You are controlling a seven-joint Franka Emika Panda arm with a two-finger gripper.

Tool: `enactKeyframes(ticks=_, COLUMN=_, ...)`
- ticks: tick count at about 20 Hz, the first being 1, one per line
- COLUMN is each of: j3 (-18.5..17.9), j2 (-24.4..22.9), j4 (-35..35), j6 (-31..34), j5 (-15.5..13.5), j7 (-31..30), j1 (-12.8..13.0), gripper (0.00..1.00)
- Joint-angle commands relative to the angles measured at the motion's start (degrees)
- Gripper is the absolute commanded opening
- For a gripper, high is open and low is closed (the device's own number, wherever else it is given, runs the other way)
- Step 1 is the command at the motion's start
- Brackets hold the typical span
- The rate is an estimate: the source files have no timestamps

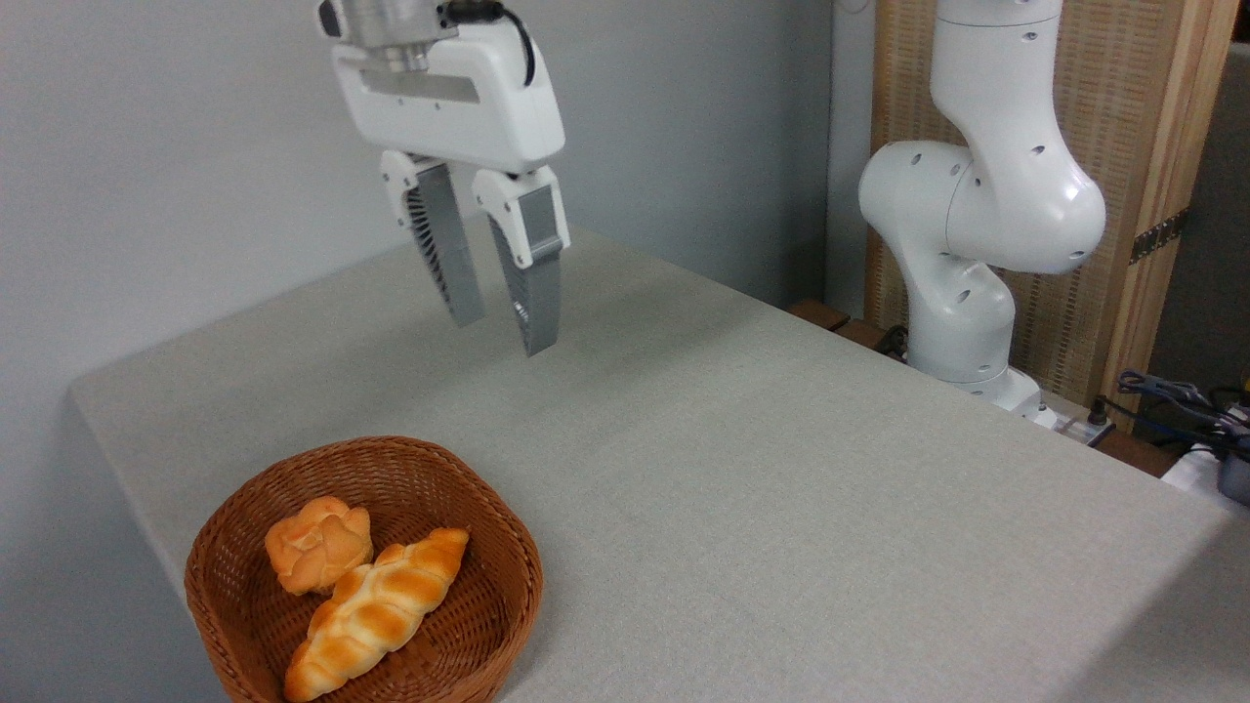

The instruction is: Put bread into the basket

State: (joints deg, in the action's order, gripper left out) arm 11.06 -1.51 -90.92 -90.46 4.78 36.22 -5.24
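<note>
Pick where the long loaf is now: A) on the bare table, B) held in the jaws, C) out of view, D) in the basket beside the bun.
D: the loaf lies in the basket against the bun, with the gripper empty high above.

Bright, even, diffuse light, source probably overhead. Soft shadow on table (781,469) at lower right corner. Frame sharp, no motion blur. Mild sheen on white arm (986,215). No edge distortion evident.
</note>
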Motion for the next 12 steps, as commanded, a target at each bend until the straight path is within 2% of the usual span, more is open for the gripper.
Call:
enactKeyframes(ticks=1, j3=-8.05, j2=-1.13, j4=-1.01, j6=0.89, j5=1.63, j7=4.03, j1=6.46, gripper=1.00)
enactKeyframes(ticks=6, j3=-8.94, j2=-0.43, j4=-2.85, j6=4.84, j5=1.72, j7=4.47, j1=6.91, gripper=1.00)
enactKeyframes(ticks=9, j3=-9.13, j2=-0.52, j4=-3.81, j6=4.59, j5=1.11, j7=8.94, j1=6.56, gripper=1.00)
enactKeyframes(ticks=12, j3=-8.95, j2=-0.60, j4=-5.05, j6=3.89, j5=0.49, j7=9.13, j1=6.47, gripper=1.00)
